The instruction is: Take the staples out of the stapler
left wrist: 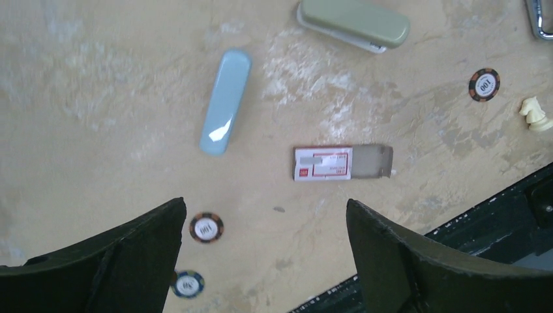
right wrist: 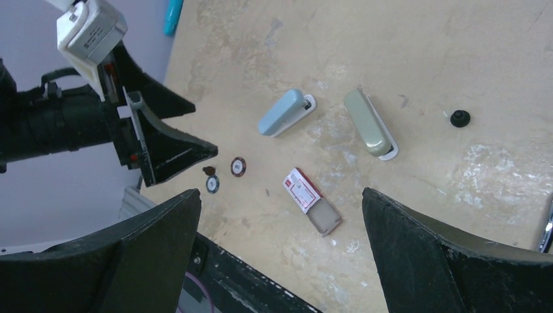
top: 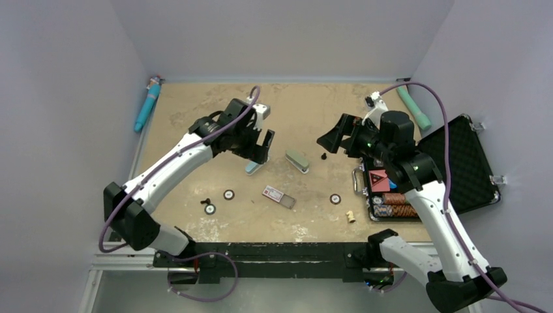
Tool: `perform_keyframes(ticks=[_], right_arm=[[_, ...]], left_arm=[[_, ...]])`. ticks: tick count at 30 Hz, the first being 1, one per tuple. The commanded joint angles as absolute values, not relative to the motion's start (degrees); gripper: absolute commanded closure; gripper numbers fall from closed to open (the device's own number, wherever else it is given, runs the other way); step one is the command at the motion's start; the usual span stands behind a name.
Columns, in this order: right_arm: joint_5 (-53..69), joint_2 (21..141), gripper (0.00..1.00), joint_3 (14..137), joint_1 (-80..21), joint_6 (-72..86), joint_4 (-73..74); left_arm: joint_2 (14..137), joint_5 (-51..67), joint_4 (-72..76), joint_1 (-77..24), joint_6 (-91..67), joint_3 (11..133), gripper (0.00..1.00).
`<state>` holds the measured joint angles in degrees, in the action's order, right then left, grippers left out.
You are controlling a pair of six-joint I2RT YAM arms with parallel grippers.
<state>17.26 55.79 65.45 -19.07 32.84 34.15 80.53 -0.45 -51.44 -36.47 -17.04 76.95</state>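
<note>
Tan tabletop point(left wrist: 98, 98) bears staples point(left wrist: 279, 209), apart from the spread left fingers point(left wrist: 117, 261).

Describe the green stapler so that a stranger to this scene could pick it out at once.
Start at the middle of the tan table, just beyond the red-and-white staple box. Two staplers lie there; the olive-green stapler is the right-hand one in the top view, nearest the small black peg. Its neighbour, the light-blue stapler, differs mainly in colour.

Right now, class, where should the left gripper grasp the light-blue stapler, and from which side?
Grip the light-blue stapler mid-body across its long sides, descending from above: it is narrow, nothing touches either side, and the left gripper is open.
</note>
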Motion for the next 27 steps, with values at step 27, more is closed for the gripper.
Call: perform_keyframes(ticks=[27], right_arm=[[14.50, 54.13, 0.01, 63.84, -19.17, 31.26, 49.08]], left_arm=[[119.56, 36.16, -39.47, -39.75, 18.66, 103.91, 0.14]])
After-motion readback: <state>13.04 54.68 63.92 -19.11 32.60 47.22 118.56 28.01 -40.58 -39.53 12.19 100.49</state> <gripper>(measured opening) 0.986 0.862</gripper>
